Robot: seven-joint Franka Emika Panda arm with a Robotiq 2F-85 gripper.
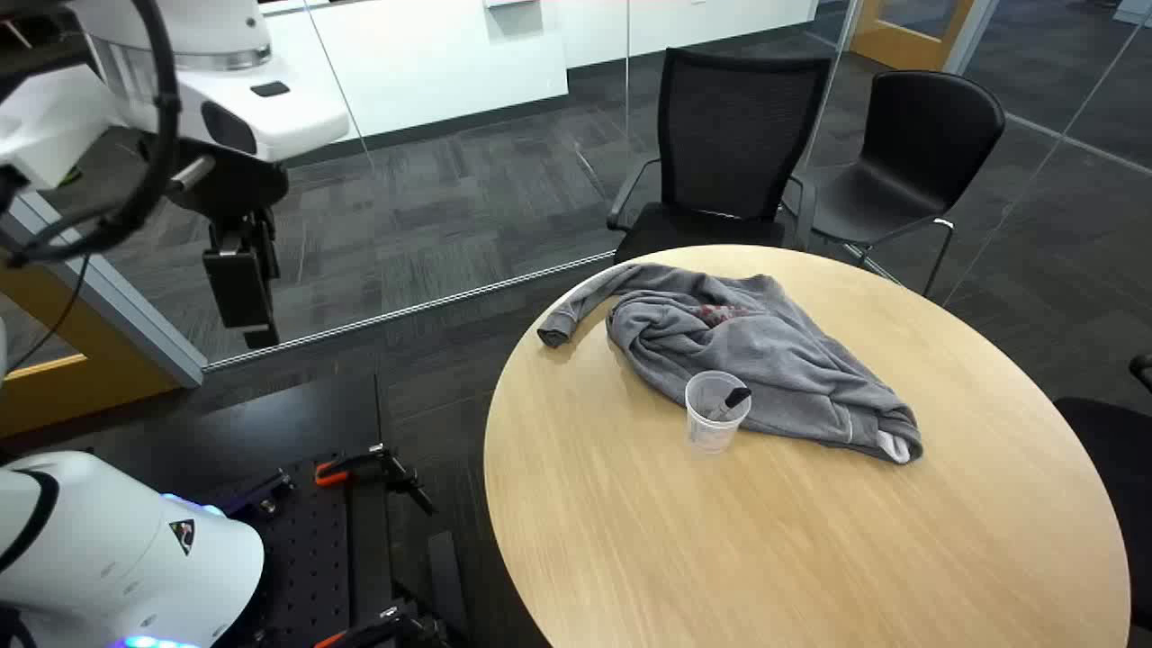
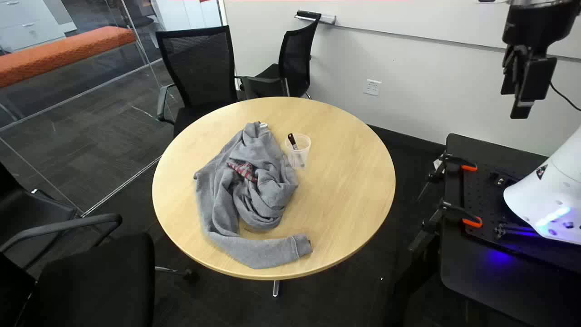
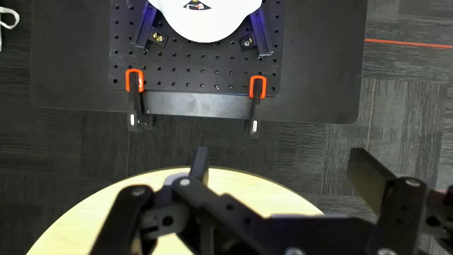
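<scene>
Claw [image 3: 279,154] spread wide, holding nothing, well above and apart from the gray sweatshirt [image 1: 765,351] and clear plastic cup [image 1: 711,436] on the round wooden table [image 1: 630,522].

Sweatshirt's all crumpled, cup standing right beside it with some black-ended thing [image 1: 738,397] leaning inside. Mesh-back office chair [image 1: 742,135] at the table's edge, dark carpet [image 2: 340,299] underneath the table.

table [image 2: 349,181]: open strip along edge facing stand [image 3: 318,71]. obstacles: cup [image 1: 713,425], upright, black handle [image 1: 738,397] in its mouth; sweatshirt [image 2: 265,190], heaped just beside, sleeve [image 2: 268,252] near table edge; chairs [image 1: 742,135] outside edge; two clamps [image 3: 133,92] jutting from stand edge.
</scene>
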